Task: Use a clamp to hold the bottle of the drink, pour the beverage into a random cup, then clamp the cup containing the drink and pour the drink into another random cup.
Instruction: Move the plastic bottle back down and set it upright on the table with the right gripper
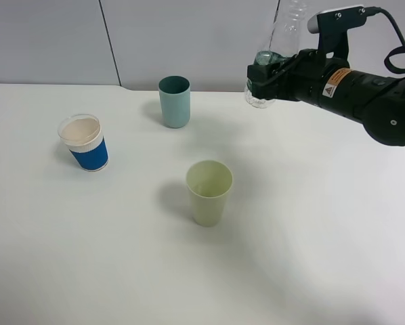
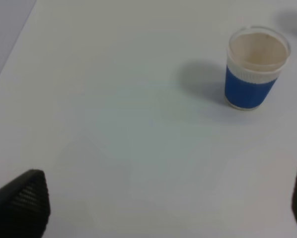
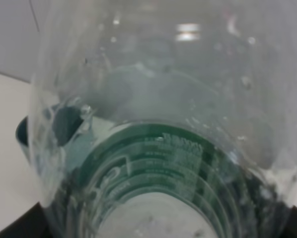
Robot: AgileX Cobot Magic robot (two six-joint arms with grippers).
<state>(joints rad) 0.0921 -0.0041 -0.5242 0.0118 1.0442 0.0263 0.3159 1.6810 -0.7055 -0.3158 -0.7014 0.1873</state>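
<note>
My right gripper (image 1: 269, 76) is shut on the bottle (image 1: 287, 30) around its dark green label and holds it in the air at the back right, roughly upright. In the right wrist view the bottle (image 3: 158, 148) fills the frame, with droplets on its clear wall. I cannot make out the beverage. The pale yellow-green cup (image 1: 208, 193) stands mid-table, to the front left of the bottle. At the left stands the blue-sleeved paper cup (image 1: 85, 143). My left gripper (image 2: 163, 208) is open above bare table, well short of that cup (image 2: 253, 69), and is outside the exterior high view.
A darker teal straight-sided cup (image 1: 174, 101) stands at the back, left of the bottle and near the grey wall (image 1: 189, 34). The white table (image 1: 311, 237) spreads around the cups.
</note>
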